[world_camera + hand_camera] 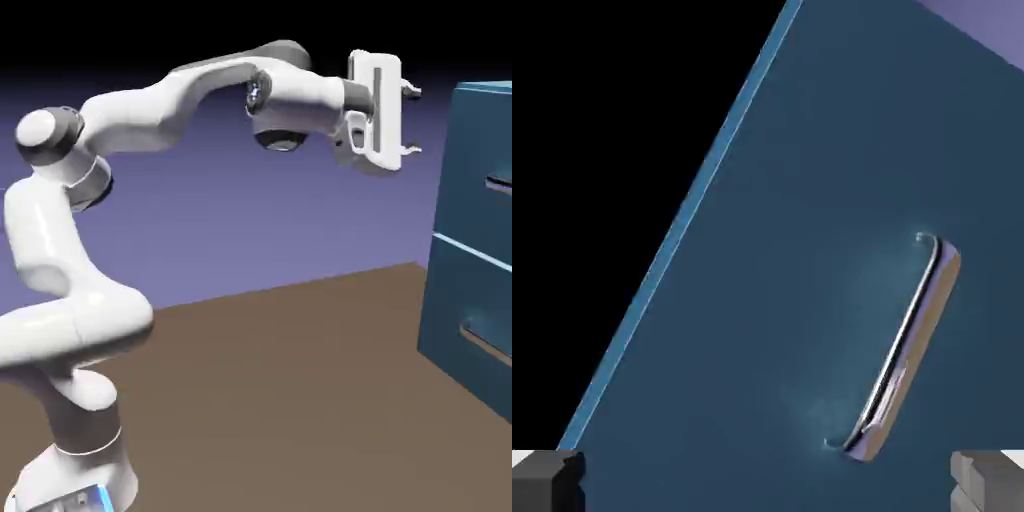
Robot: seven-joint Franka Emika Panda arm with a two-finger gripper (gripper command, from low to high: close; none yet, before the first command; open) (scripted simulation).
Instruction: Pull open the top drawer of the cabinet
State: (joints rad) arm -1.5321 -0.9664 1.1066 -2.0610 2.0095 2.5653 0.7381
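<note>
The teal-blue cabinet (470, 240) stands at the exterior view's right edge. Its top drawer (478, 165) is the upper front, with a slim handle (497, 183) partly cut off by the frame. My gripper (411, 121) hangs in the air to the left of the top drawer, level with its upper part, a clear gap away, fingers apart and pointing at the front. In the hand view the top drawer front (812, 250) fills most of the picture, tilted, with its grey bar handle (897, 350) right of centre. My open gripper (768, 480) holds nothing; both fingertips (547, 478) show at the bottom corners.
The lower drawer front (470, 320) with its own handle (485, 345) sits under the top drawer. The brown table (300, 400) spreads between my base and the cabinet. Black space shows past the cabinet's edge in the hand view.
</note>
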